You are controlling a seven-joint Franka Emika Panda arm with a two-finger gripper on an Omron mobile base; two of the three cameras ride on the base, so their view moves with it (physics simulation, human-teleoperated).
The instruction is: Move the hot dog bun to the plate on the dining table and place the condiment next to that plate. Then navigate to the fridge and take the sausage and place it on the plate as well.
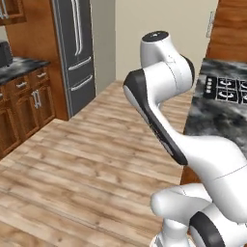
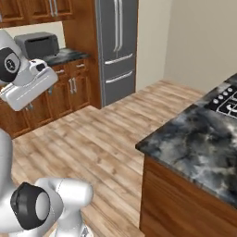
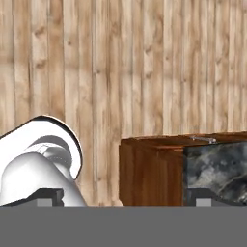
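the gripper [image 3: 123, 201] has its jaws spread wide, holding nothing; its two dark fingertips [image 3: 44, 197] poke up at the bottom of the hand view, looking down at plank flooring [image 3: 120, 67] and a corner of the dining table [image 3: 159, 169]. the fridge [image 2: 118, 46], doors closed, stands across the wooden floor beside brown cabinets [image 2: 69, 90], well apart from the robot. the dining table's dark marbled top carries a black cooktop [image 1: 226, 89] at its far end.
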